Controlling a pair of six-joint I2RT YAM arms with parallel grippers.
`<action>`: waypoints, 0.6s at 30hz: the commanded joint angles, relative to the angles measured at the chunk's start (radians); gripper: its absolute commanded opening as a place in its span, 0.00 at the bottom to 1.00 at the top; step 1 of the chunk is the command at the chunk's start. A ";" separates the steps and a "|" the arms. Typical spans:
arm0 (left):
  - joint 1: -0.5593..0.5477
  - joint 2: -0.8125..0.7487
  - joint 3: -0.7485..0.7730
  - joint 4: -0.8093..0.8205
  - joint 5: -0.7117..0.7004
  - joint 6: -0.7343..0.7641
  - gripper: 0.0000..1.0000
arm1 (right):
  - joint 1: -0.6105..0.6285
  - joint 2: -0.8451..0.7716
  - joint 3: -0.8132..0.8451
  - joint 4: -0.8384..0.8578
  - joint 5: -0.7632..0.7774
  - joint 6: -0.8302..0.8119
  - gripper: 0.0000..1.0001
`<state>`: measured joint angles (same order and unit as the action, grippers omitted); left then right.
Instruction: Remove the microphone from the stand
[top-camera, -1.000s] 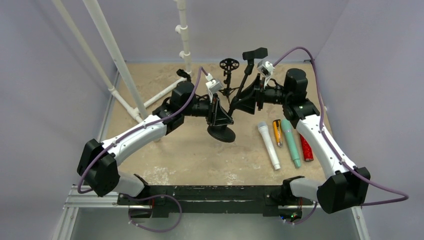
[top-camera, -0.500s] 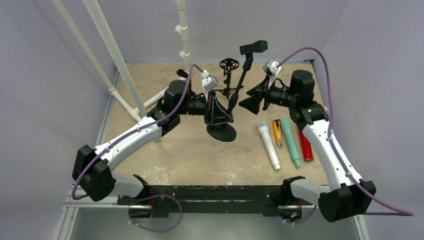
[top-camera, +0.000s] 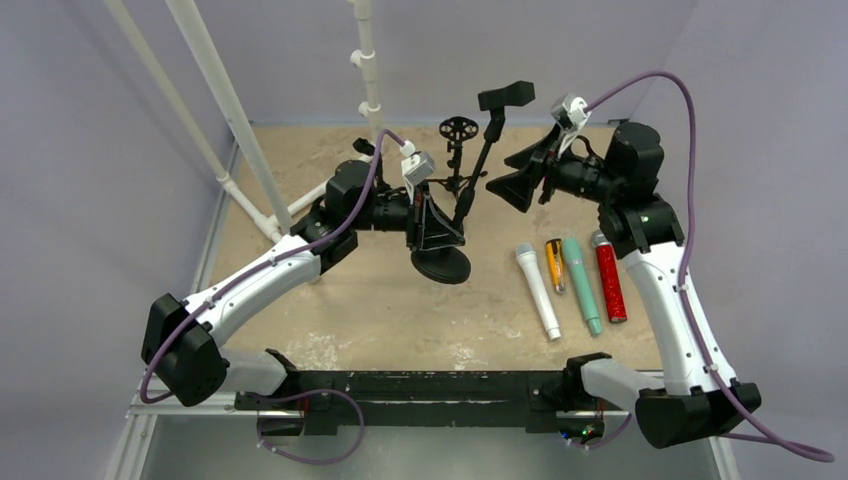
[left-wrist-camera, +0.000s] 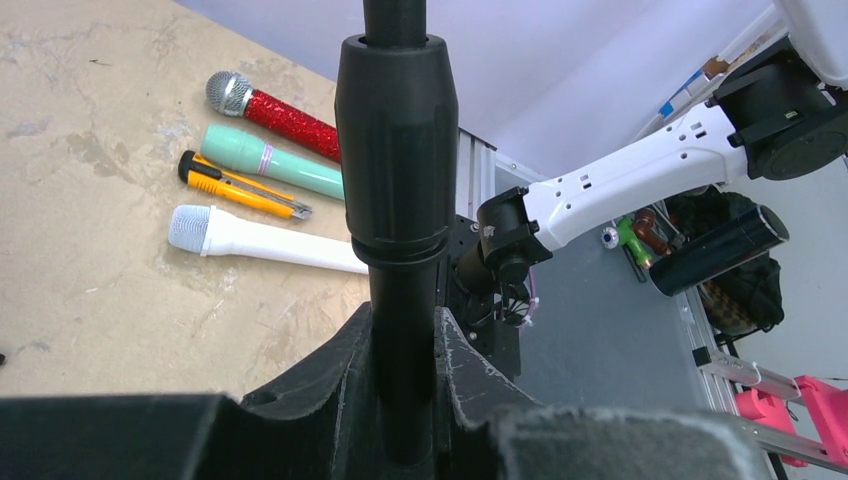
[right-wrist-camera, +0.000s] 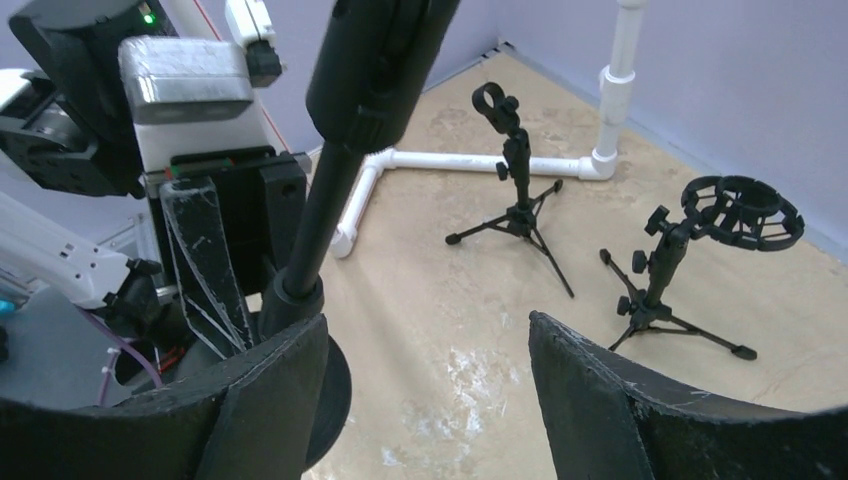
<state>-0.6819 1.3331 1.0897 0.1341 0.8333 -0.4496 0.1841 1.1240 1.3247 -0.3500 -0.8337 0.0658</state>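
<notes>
Spreading the right claw (right-wrist-camera: 425, 340) wide, with nothing between its jaws. Pulling it up and off to the right of the microphone stand (right-wrist-camera: 312, 225), after crowding the pole a second ago with the jaws set narrower.

Keeping the left claw (left-wrist-camera: 405, 350) clenched on the stand's pole, low down, just under the thick black sleeve (left-wrist-camera: 395, 150) and just above the round base (top-camera: 445, 267). No shift in that grasp over the last second.

Leaning the pole up and back from the base, over the worktop (top-camera: 380, 300). Carrying at the stand's head a short dark bar (top-camera: 506, 96), too dark to tell whether it is the black microphone in its clip or the clip alone.

Lying flat, well to the right of the stand: a white microphone (top-camera: 537, 292), a utility knife (top-camera: 553, 264), a teal microphone (top-camera: 582, 285) and a red glitter microphone (top-camera: 609, 283), the last now fully uncovered with the right arm lifted off it.

Standing behind the stand: a shock-mount tripod (right-wrist-camera: 740, 210) and a clip tripod (right-wrist-camera: 515, 180), both apart from it.

Judging from all this, freeing and opening the right claw for a reach toward the stand's head, with the left one bracing the pole. No telling whether there is a microphone on the stand now to remove.
</notes>
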 joint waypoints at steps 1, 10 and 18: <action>0.002 -0.034 0.013 0.067 0.005 0.024 0.00 | -0.019 -0.007 0.063 0.037 -0.042 0.096 0.72; 0.003 -0.029 -0.005 0.092 0.047 0.002 0.00 | -0.052 0.055 0.112 0.251 -0.135 0.365 0.74; 0.002 -0.012 -0.009 0.101 0.064 -0.005 0.00 | -0.058 0.105 0.132 0.383 -0.170 0.507 0.78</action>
<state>-0.6815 1.3331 1.0687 0.1349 0.8597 -0.4530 0.1303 1.2201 1.4082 -0.0898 -0.9611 0.4644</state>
